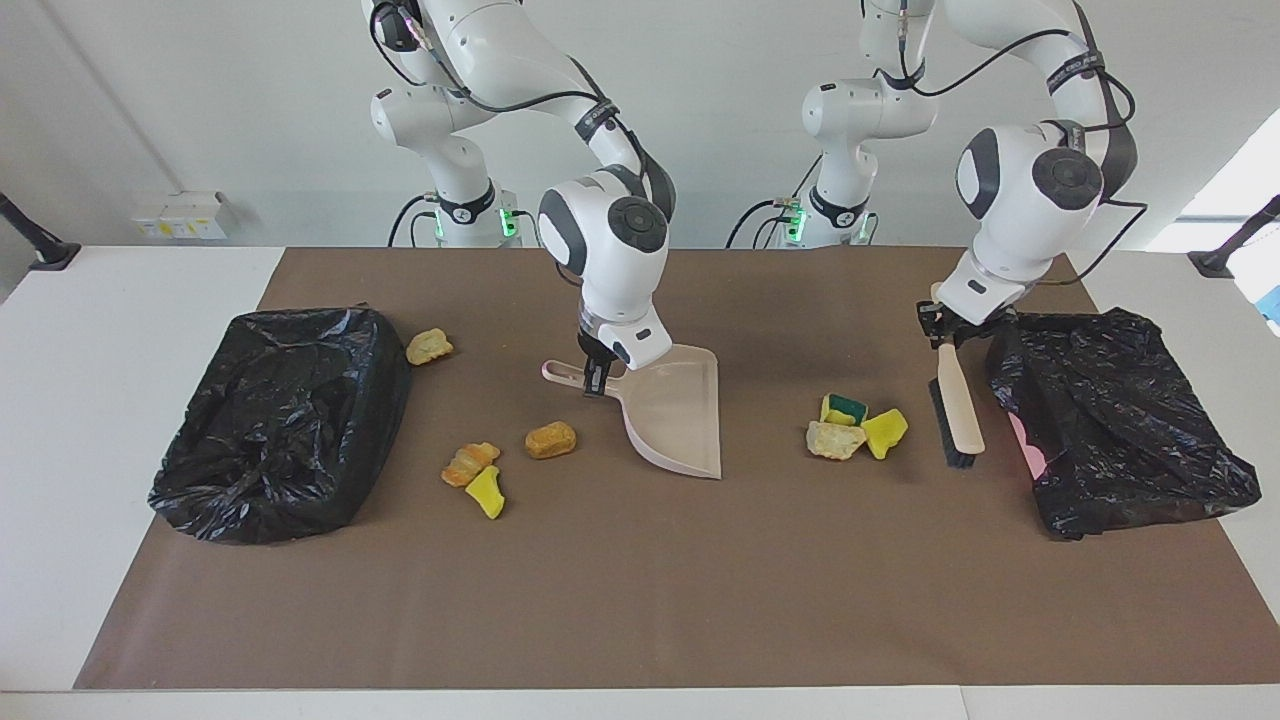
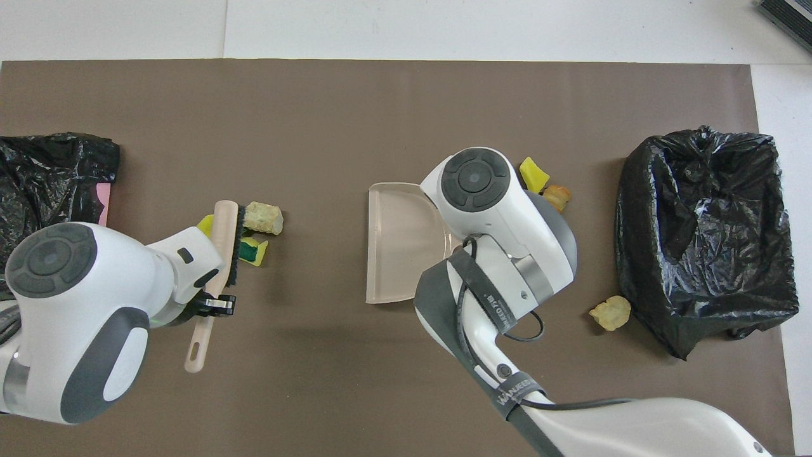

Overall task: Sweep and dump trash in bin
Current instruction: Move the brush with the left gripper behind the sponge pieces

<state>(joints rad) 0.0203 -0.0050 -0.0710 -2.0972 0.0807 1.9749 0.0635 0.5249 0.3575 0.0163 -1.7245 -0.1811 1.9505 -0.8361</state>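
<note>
Table point(image 1: 60, 400) surface is white and carries one brown mat point(image 1: 640, 580) that covers most of it, with white margins at both ends. The widest free area is the strip of mat farthest from the robots, which is bare from end to end. A second bare gap lies between the dustpan and the group of three chunks.

Bins: two, each lined with a black bag. One bin point(image 1: 280, 420) sits at the right arm's end of the mat, and the other bin point(image 1: 1120, 420) at the left arm's end (a pink edge shows under its bag).

Arms: two, both extended over the mat.

- The right gripper point(image 1: 595, 375) is over mid-mat, fingers clamped on the handle of the dustpan point(image 1: 675, 410). The pan is tilted, handle end up, with its open lip toward the left arm's end.
- The left gripper point(image 1: 945, 335) has its fingers clamped on the handle of the brush point(image 1: 955, 400). The brush hangs tilted, bristles down, between the group of three and the bin at the left arm's end. Bristle contact with the mat cannot be determined.

Trash chunks: seven, all on the mat.

- Three chunks point(image 1: 835, 440) are bunched together, toward the left arm's end from the dustpan.
- Three chunks point(image 1: 470, 463) lie loosely spread, toward the right arm's end from the dustpan.
- One chunk point(image 1: 430, 346) lies just beside the bin at the right arm's end, nearer to the robots.
</note>
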